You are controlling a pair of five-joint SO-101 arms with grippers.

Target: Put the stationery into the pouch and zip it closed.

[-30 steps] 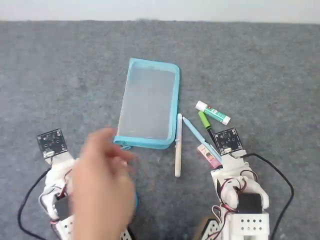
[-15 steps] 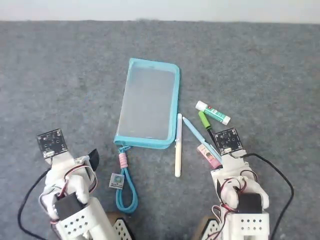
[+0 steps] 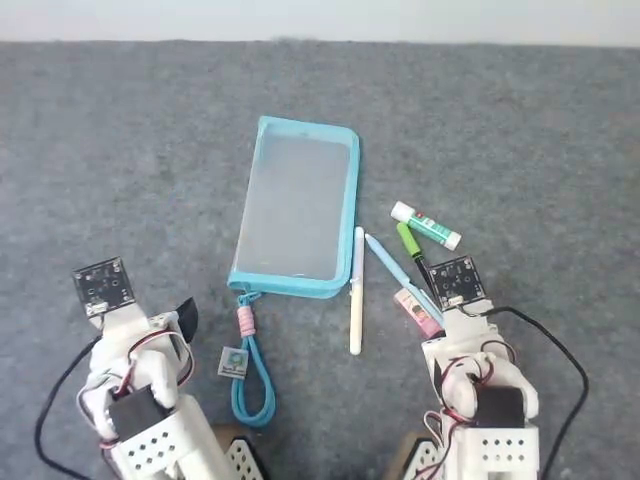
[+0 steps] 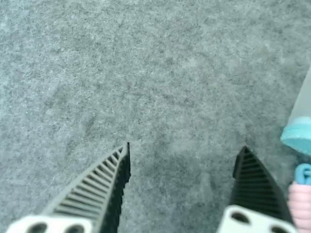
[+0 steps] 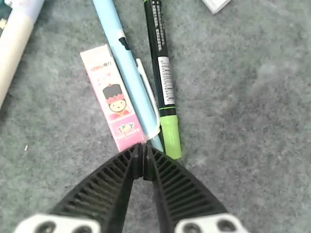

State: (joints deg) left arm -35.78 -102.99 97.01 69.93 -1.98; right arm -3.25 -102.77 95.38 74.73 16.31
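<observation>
The teal pouch (image 3: 296,208) lies flat mid-table, its strap (image 3: 244,320) trailing near, likely so the left gripper (image 4: 185,147), fingers spread above the grey mat (image 4: 146,73), can reach it. The right gripper (image 5: 144,148), fingers pressed together, hangs just near of the eraser box (image 5: 112,97), blue pen (image 5: 127,68) and green marker (image 5: 163,82).

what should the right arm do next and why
Probably open the right gripper: its jaws are shut right by the blue pen, which lies on the carpet outside the pouch, so it cannot grasp anything as it is.
</observation>
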